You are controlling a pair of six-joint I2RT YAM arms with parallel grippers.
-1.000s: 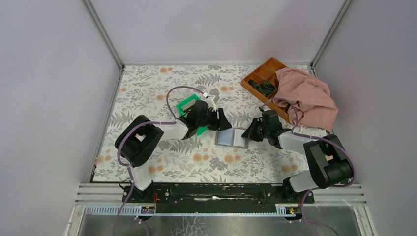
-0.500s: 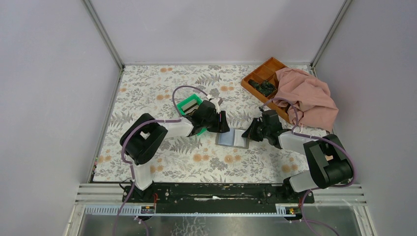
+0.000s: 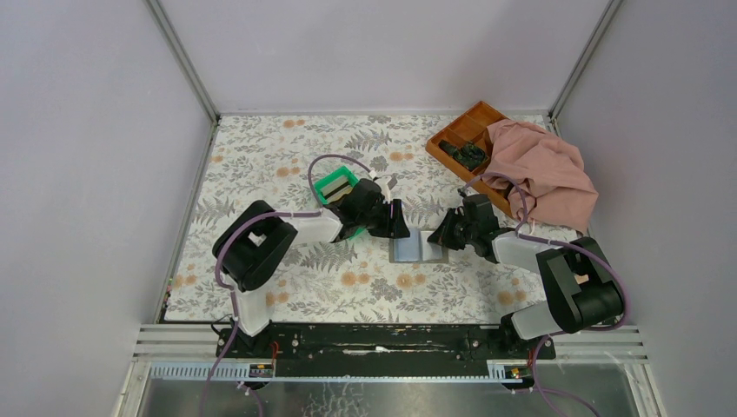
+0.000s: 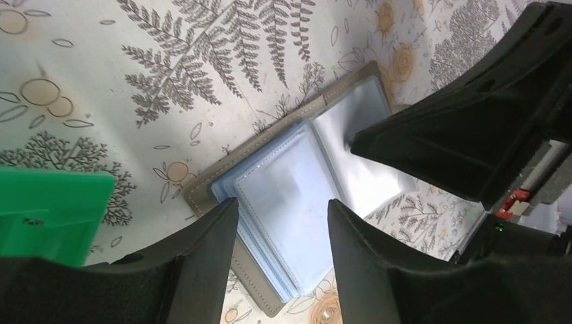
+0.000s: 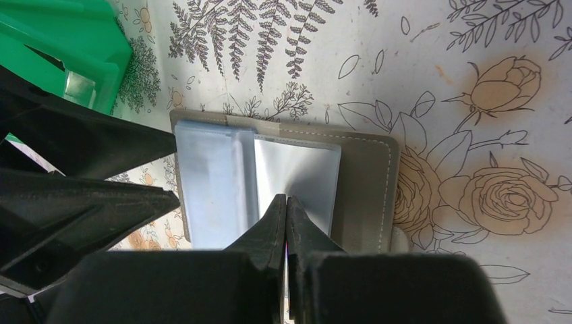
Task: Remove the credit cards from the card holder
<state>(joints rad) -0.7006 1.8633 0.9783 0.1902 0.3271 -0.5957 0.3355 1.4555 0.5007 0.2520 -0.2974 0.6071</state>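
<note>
Card holder [image 3: 419, 249] open on desk [image 3: 261, 156]. Right tool [image 5: 287, 201] shut, tip pressing holder's right half. Left tool [image 4: 282, 217] open above sleeves [image 4: 287, 182]. Greyish card [image 5: 79, 84] in green bin [image 5: 61, 40]; remaining cards unclear.

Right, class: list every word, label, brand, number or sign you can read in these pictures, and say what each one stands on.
None: no readable text shows in any view.
The card holder shows only blank clear sleeves.
The green bin, the orange-brown tray and the pink cloth show no lettering.
The table cover has only a flower and fern print.
</note>
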